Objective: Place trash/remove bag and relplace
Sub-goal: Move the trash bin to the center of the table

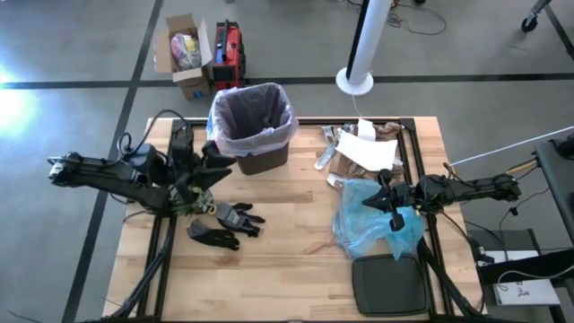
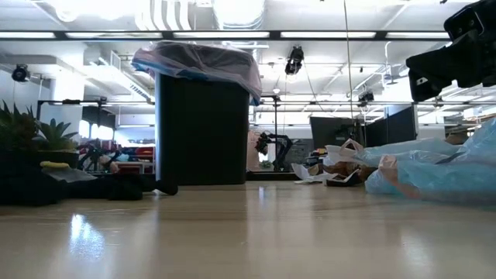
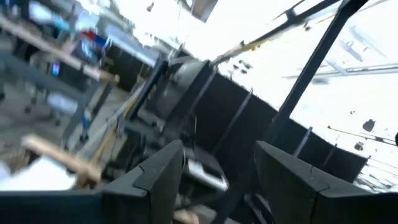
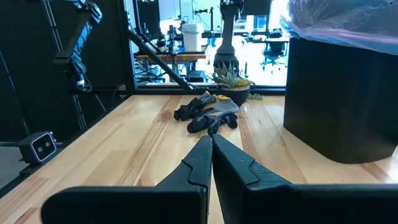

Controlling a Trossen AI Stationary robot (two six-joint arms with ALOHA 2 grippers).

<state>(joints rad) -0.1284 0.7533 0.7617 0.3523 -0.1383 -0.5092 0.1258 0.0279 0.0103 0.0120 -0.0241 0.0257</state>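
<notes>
The bag (image 1: 251, 115), a pale pink-lavender liner, sits in the dark bin (image 2: 203, 124), its rim folded over the bin's top edge (image 2: 200, 60). The trash (image 1: 363, 148), brown and white paper scraps, lies on the table to the right of the bin. My left gripper (image 3: 217, 186) is raised near the bin's left side (image 1: 215, 163), tipped upward and open with nothing between its fingers. My right gripper (image 4: 211, 149) is shut and hangs level above a light blue plastic bag (image 1: 377, 220), pointing toward the table's left.
Two black gloves (image 1: 224, 224) lie left of centre, beside a small potted plant (image 4: 230, 84). The light blue bag (image 2: 442, 170) is heaped at the right. A dark flat lid (image 1: 390, 283) rests at the near right edge. Bare wood (image 1: 287, 242) lies between gloves and blue bag.
</notes>
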